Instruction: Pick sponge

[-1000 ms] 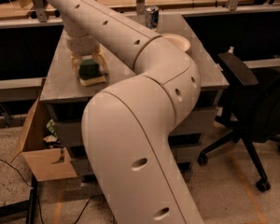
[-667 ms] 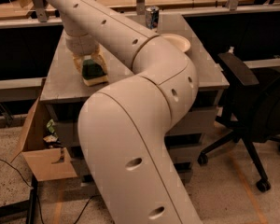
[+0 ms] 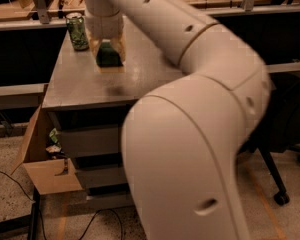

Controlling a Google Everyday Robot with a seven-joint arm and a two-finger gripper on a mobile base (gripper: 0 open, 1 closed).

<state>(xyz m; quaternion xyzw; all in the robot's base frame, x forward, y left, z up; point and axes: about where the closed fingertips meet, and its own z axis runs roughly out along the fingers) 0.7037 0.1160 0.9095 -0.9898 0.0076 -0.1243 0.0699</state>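
The sponge, a dark green block with a pale yellow base, sits between the two pale fingers of my gripper at the back left of the grey table. The fingers close on both sides of it. The sponge appears to be held a little above the tabletop, with a dark shadow on the surface below it. My large white arm fills the middle and right of the view.
A green patterned can stands just left of the gripper. An open cardboard box sits on the floor at the table's left. A black office chair is at the right. Cables lie on the floor.
The arm has swung. The sponge, earlier resting on the table under the gripper, now hangs between the fingers with a shadow below it.
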